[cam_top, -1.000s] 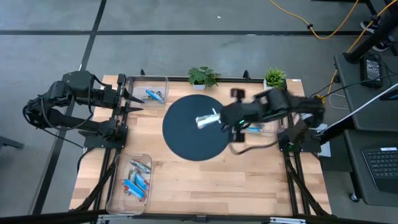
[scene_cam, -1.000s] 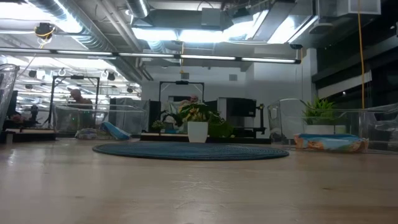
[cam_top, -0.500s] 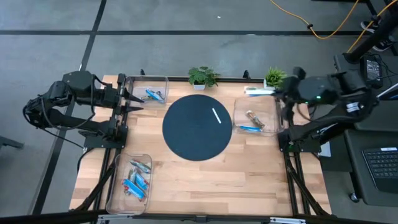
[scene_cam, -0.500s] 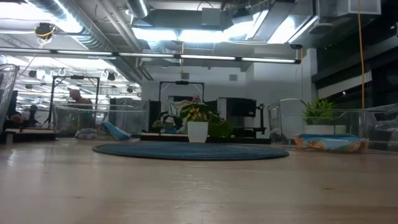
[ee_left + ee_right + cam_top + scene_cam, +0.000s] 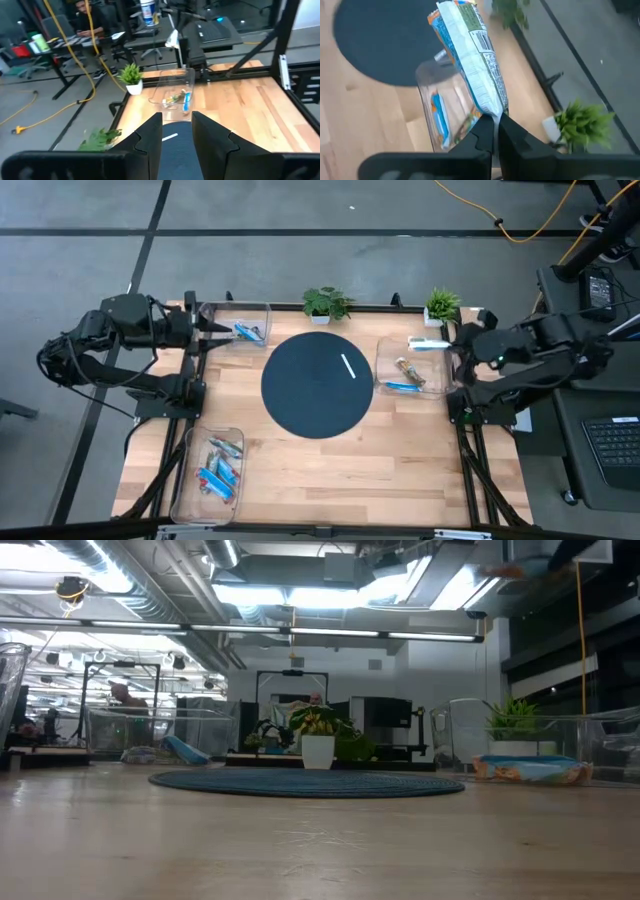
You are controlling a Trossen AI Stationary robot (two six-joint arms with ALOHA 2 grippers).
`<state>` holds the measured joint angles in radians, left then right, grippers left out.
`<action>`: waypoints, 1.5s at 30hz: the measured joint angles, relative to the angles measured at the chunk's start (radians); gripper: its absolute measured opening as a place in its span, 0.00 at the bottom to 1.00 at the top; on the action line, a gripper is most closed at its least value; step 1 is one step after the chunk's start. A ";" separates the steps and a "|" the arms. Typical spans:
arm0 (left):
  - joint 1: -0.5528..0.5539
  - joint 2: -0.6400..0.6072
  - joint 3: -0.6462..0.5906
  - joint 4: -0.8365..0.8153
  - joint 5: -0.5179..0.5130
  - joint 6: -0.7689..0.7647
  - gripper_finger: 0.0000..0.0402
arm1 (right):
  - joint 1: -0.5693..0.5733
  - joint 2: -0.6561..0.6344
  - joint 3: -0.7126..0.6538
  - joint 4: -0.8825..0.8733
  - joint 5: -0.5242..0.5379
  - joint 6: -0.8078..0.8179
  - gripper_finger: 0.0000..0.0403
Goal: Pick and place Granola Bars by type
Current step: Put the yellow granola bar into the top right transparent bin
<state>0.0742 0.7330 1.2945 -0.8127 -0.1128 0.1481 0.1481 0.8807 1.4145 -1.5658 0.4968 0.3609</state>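
Right claw (image 5: 494, 131), clamped on a granola bar (image 5: 470, 55), hangs over the three-o'clock bin (image 5: 385, 370), which holds two bars. Bins at eleven (image 5: 262, 308) and seven o'clock (image 5: 184, 480) hold more. The mat (image 5: 315, 385) carries only a white mark, so sorting appears nearly done. Left claw (image 5: 176, 131), fingers apart, waits at ten o'clock. The surface (image 5: 400, 470) offers open room.

Fluorescent ceiling lights (image 5: 330, 635) glow over a workshop of metal racks (image 5: 120, 700), while grey concrete floor (image 5: 300, 205) and yellow cables (image 5: 520, 225) surround the wooden tabletop (image 5: 400, 450).
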 joint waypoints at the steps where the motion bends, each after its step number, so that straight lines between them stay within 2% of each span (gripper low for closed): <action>1: 0.000 0.000 0.000 0.000 -0.008 -0.006 0.24 | 0.000 -0.008 -0.029 0.001 0.000 0.017 0.03; 6: 0.000 0.015 -0.003 0.000 -0.028 -0.022 0.25 | 0.000 -0.049 -0.212 0.059 -0.014 0.080 0.04; 11: 0.000 0.040 -0.003 0.001 -0.028 -0.023 0.24 | 0.000 -0.083 -0.403 0.217 -0.098 0.084 0.04; 16: 0.000 0.072 -0.003 0.001 -0.019 -0.034 0.24 | -0.003 -0.087 -0.526 0.335 -0.133 0.088 0.04; 22: 0.000 0.093 -0.003 0.002 -0.015 -0.049 0.23 | -0.095 -0.101 -0.587 0.353 -0.165 0.097 0.04; 33: 0.000 0.101 -0.002 0.059 0.010 -0.034 0.23 | -0.353 -0.110 -0.656 0.514 -0.303 -0.062 0.04; 45: 0.000 0.101 -0.002 0.059 0.064 -0.086 0.22 | -0.414 -0.111 -0.659 0.532 -0.309 -0.128 0.07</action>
<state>0.0742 0.8341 1.2926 -0.7536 -0.0490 0.0616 -0.2657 0.7700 0.7551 -1.0334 0.1873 0.2325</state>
